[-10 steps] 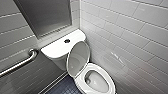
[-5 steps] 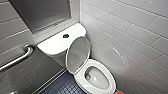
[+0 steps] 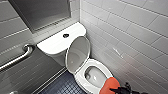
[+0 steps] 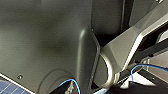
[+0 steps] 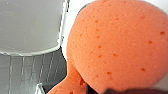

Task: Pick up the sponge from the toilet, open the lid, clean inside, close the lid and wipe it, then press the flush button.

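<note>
The right gripper (image 3: 119,89) is clamped on the orange sponge (image 3: 109,85), which sits at the near edge of the toilet (image 3: 80,78) bowl; whether it touches the rim cannot be told. The lid (image 3: 77,53) stands open, tilted back against the tank (image 3: 53,45), and the flush button (image 3: 66,35) sits in the middle of the tank top.

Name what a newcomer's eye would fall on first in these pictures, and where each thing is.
The bright orange sponge stands out, held in the right gripper over the near rim of the white toilet. Behind it the lid stands raised against the tank, with the dark flush button on the tank top.
</note>
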Motion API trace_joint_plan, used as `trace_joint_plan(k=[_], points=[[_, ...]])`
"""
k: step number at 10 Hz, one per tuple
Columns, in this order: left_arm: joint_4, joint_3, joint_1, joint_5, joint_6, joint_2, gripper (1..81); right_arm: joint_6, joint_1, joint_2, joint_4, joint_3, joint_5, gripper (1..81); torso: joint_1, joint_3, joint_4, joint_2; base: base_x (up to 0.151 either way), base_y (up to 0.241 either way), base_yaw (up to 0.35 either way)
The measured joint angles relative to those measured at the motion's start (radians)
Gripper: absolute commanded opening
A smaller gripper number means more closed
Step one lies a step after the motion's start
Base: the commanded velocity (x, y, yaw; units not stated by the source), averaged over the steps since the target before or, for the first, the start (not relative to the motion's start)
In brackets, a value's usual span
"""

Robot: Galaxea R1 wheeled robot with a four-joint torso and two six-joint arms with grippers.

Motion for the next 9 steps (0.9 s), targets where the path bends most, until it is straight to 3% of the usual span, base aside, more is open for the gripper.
trace_joint_plan(k=[3, 5, 9], points=[[0.000, -0.005, 0.001, 0.001, 0.000, 0.007, 81.1, 0.003, 0.096, 0.131, 0.037, -0.135, -0.105, 1.0, 0.005, 0.000, 0.000, -0.008, 0.000, 0.000, 0.000], [0.000, -0.005, 0.000, 0.000, 0.000, 0.008, 81.1, 0.006, 0.134, 0.195, 0.052, -0.228, -0.153, 1.0, 0.040, 0.000, 0.000, -0.063, 0.000, 0.000, 0.000], [0.000, -0.007, 0.004, 0.000, 0.001, 0.008, 81.1, 0.047, 0.212, 0.260, 0.062, -0.301, -0.203, 1.0, 0.088, -0.001, 0.000, -0.144, 0.000, 0.000, 0.000]])
